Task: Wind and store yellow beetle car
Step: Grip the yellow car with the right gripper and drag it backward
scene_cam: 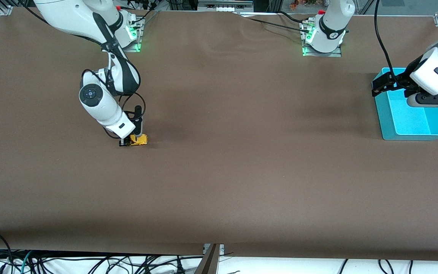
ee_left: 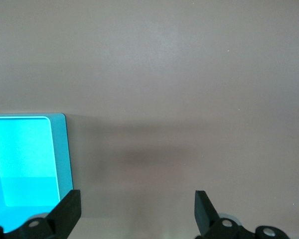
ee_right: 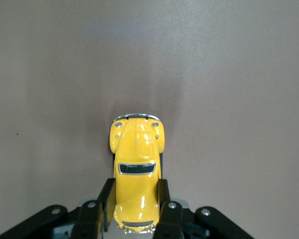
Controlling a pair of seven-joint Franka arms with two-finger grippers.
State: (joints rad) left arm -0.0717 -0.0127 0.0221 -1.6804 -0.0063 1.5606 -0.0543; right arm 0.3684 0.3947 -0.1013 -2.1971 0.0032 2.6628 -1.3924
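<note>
A matte brown bench (scene_cam: 219,171) carries a glossy turquoise bin (scene_cam: 413,121) at the left arm's end. The right end effector (scene_cam: 133,141) is clamped on the rounded yellow beetle car (ee_right: 136,169); the left end effector (ee_left: 137,211), fingers apart, waits over the bin's edge.

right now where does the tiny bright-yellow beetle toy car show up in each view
Front view: the tiny bright-yellow beetle toy car sits on the brown table cover toward the right arm's end, clamped in the right gripper.
Left wrist view: not in it; only the open left gripper and the turquoise plastic bin.
Right wrist view: low centre, between the fingers.
Shared landmark: the brown cover.
</note>
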